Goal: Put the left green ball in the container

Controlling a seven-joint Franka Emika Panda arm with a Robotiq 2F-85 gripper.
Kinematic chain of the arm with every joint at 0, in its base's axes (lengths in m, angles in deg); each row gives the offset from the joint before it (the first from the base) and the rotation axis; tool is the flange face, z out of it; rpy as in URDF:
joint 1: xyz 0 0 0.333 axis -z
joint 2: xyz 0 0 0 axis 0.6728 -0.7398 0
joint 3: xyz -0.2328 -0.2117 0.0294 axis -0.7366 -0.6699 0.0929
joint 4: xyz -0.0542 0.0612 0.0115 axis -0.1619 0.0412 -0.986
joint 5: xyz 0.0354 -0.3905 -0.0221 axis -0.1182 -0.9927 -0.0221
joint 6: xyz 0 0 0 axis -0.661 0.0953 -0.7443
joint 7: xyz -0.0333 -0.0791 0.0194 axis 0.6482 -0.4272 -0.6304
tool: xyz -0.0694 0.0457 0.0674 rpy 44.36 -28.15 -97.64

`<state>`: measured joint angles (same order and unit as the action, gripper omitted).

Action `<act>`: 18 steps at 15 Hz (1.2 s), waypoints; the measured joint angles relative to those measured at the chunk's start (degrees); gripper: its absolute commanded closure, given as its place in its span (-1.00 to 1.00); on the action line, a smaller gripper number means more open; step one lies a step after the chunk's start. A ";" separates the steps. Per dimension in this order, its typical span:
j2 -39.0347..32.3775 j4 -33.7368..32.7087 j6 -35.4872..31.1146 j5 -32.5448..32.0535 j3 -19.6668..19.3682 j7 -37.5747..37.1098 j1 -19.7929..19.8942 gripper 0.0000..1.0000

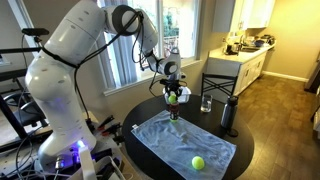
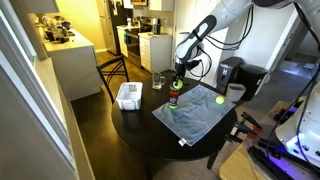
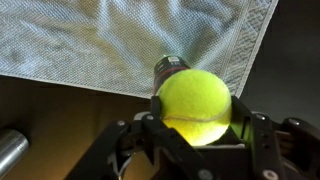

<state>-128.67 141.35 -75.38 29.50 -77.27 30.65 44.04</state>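
Snugly in the claw (image 3: 200,130), a round, fuzzy yellow-green ball (image 3: 195,98)

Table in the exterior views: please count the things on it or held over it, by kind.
Green balls: 2, held ball in the pincer, other ball on the cloth
Cloth: 1
Red-rimmed container: 1
Clear glass: 1
Dark bottle: 1
White basket: 1
Total: 7

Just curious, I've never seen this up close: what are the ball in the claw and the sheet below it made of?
The ball in the gripper looks like fuzzy yellow-green felt with a faint seam, like a tennis ball. The cloth seems matte grey-white woven fabric: a grid-like weave shows.
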 measured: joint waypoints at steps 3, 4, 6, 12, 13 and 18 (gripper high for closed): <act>0.00 0.11 -1.17 0.00 0.00 0.78 0.02 0.18; 0.00 0.11 -1.55 0.00 -0.02 0.93 0.03 0.18; 0.00 0.11 -2.38 -0.02 -0.12 0.97 0.07 0.18; -0.16 0.11 -3.23 -0.02 -0.23 0.97 0.34 -0.82; -0.29 0.11 -3.40 -0.01 -0.23 0.97 0.34 -0.84; -1.37 0.09 -5.14 -0.01 -0.39 0.97 0.37 -1.00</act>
<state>-130.03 141.44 -80.52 29.49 -77.65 31.62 44.42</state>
